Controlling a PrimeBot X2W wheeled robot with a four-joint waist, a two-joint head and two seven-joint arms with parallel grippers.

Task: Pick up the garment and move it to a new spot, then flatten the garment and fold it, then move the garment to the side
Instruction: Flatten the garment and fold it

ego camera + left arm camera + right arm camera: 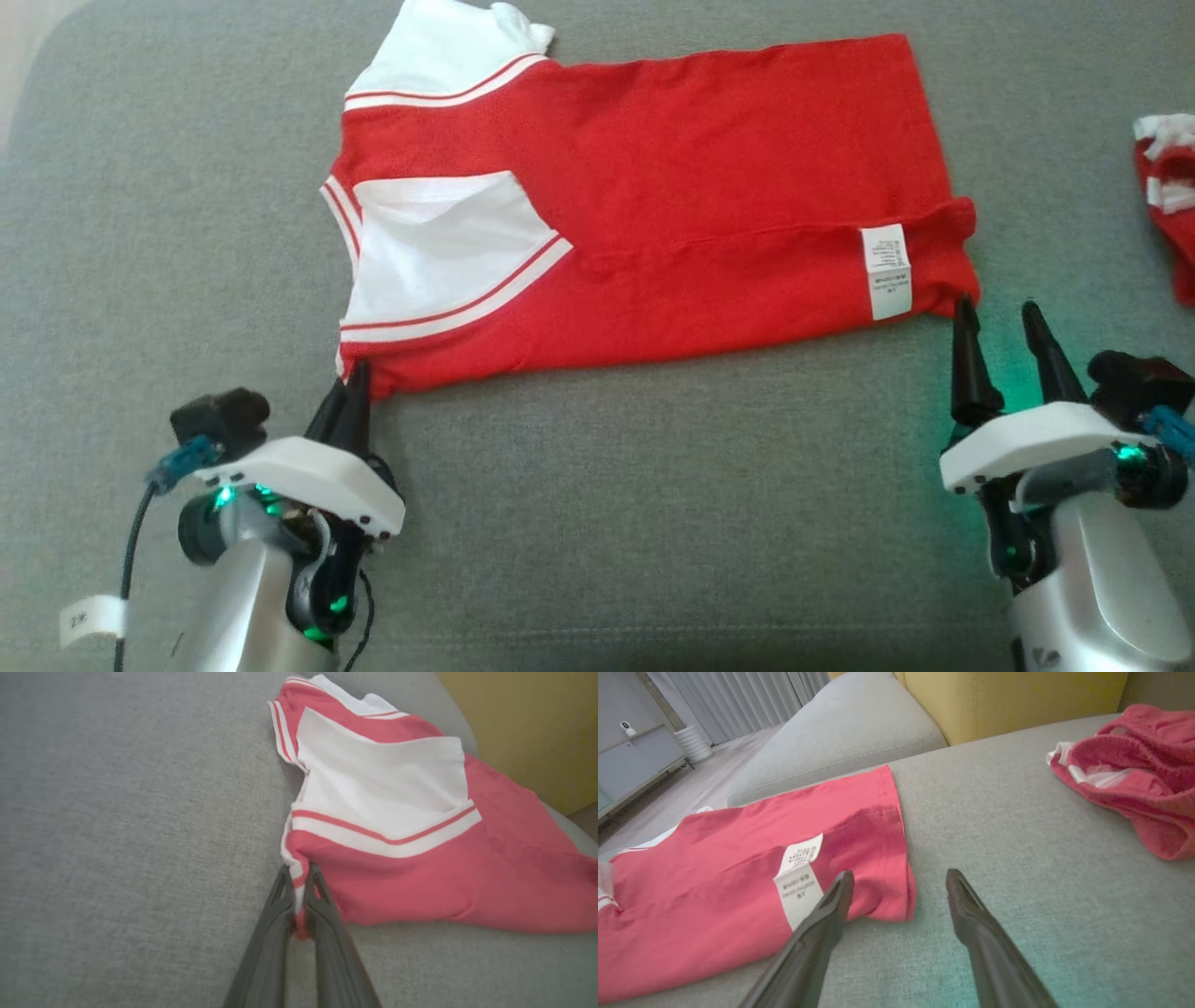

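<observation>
1. Red-and-white shirt [700, 168] lies flat on the grey sofa cushion [653, 513].
2. Left pincer [353, 378], reaching forward, is clamped on its near-left corner.
3. Right pincer [996, 308] points forward, spread wide and empty, at the near-right hem corner.

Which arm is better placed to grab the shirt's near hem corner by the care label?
Right. The right gripper is open with one finger at that corner of the red shirt, beside the care label. The left gripper is shut on the shirt's opposite, sleeve-end corner.

right tool [899, 884] open beside red garment [738, 868] hem
</observation>
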